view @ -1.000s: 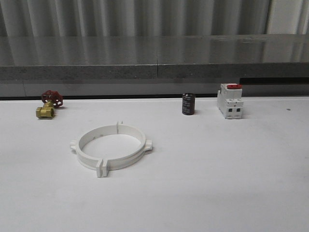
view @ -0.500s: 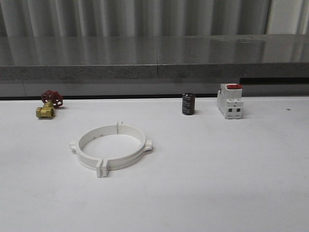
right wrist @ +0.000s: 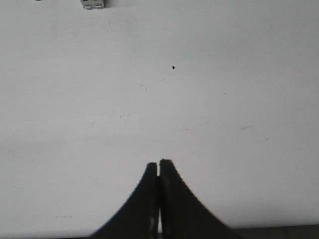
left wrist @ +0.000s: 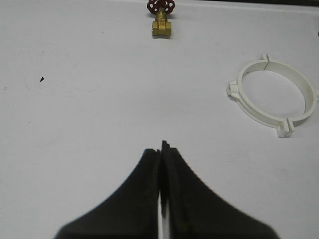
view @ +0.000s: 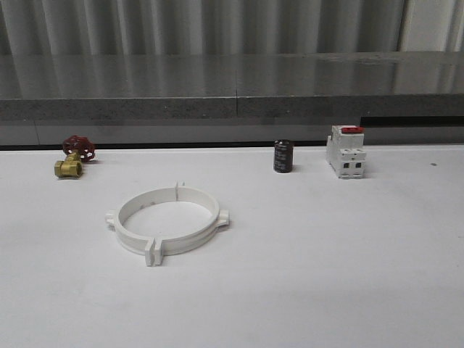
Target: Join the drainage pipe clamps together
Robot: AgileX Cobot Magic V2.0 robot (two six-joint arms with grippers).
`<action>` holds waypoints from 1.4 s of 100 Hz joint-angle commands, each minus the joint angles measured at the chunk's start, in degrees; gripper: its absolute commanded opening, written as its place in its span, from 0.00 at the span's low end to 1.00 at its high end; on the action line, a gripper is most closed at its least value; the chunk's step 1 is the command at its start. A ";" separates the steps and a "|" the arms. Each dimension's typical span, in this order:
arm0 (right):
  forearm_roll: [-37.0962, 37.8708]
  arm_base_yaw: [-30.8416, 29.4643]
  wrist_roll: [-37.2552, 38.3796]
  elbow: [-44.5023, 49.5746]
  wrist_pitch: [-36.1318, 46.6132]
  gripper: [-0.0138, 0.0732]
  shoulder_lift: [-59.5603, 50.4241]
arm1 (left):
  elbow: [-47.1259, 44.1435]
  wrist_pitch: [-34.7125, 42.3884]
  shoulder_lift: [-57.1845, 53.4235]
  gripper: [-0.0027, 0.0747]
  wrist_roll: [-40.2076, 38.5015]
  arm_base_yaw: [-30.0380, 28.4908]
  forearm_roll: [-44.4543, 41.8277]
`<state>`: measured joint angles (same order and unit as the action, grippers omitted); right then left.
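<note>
The two white drainage pipe clamps [view: 168, 220] lie flat on the white table, left of centre, their ends meeting so they form one wide ring with small tabs at the seams. The same ring [left wrist: 275, 96] appears in the left wrist view, well away from my left gripper [left wrist: 160, 149]. That gripper is shut with nothing between its black fingers and hovers over bare table. My right gripper [right wrist: 159, 165] is shut and empty too, over bare table far from the ring.
A brass valve with a red handwheel [view: 73, 156] stands at the back left. A black cylinder [view: 283, 156] and a white breaker with a red switch [view: 345, 151] stand at the back right. A grey ledge [view: 232, 94] runs behind the table.
</note>
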<state>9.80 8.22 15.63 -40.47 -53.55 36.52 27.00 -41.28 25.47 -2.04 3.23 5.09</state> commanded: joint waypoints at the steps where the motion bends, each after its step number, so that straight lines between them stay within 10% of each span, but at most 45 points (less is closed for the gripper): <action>1: -0.41 -0.41 -1.45 -1.28 4.32 0.09 -0.17 | 1.50 3.84 0.31 0.01 -0.12 -0.08 0.43; 84: -1.31 -0.48 -1.91 -1.12 3.79 0.08 -0.17 | 1.50 3.84 0.31 0.01 -0.12 -0.08 0.43; 140: -8.90 -7.77 -10.26 24.79 39.05 0.08 -24.04 | 1.50 3.84 0.31 0.01 -0.12 -0.08 0.43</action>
<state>1.22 0.61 6.57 -16.92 -20.63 15.57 27.00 -41.28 25.47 -2.04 3.23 5.09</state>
